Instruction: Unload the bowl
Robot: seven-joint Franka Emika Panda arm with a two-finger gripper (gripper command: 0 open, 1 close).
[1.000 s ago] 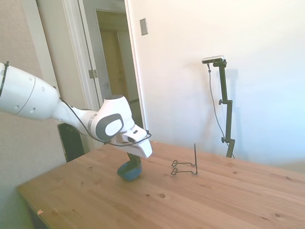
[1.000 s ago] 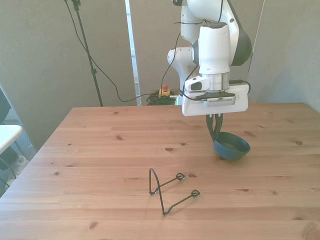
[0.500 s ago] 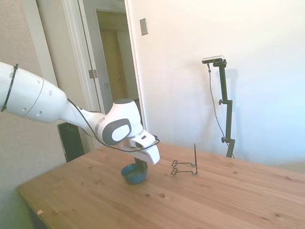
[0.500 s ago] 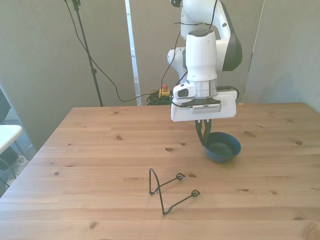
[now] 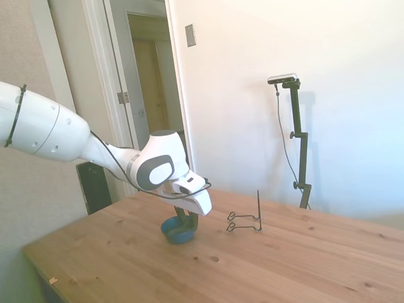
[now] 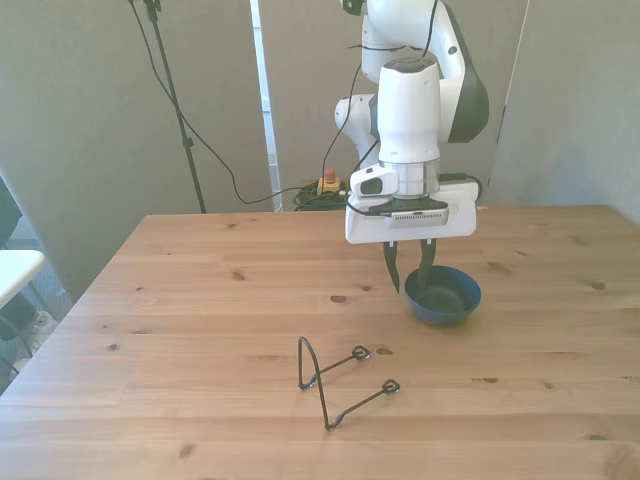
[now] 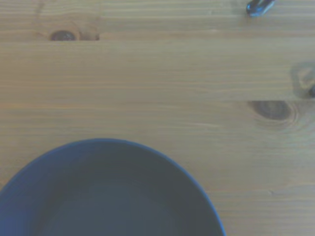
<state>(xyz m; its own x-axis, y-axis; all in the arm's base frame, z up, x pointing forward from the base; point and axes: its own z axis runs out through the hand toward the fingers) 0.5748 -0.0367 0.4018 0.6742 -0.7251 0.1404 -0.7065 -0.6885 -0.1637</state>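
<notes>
The small blue bowl (image 6: 444, 296) (image 5: 177, 231) rests upright on the wooden table (image 6: 200, 330), toward the front view's right. My gripper (image 6: 410, 284) (image 5: 184, 221) hangs just above the bowl's rim on the side toward the front view's left. Its fingers are open, straddling the rim without gripping it. Up close in the wrist view, the bowl (image 7: 108, 196) shows its dark teal inside against bare wood.
A thin black wire rack (image 6: 335, 380) (image 5: 247, 219) stands on the table nearer the front view's lower middle, apart from the bowl. A doorway (image 5: 151, 95) lies behind the arm in the side view.
The bowl came down from a tilted hold to sit flat on the table. The fingers then opened and let go of its rim.
</notes>
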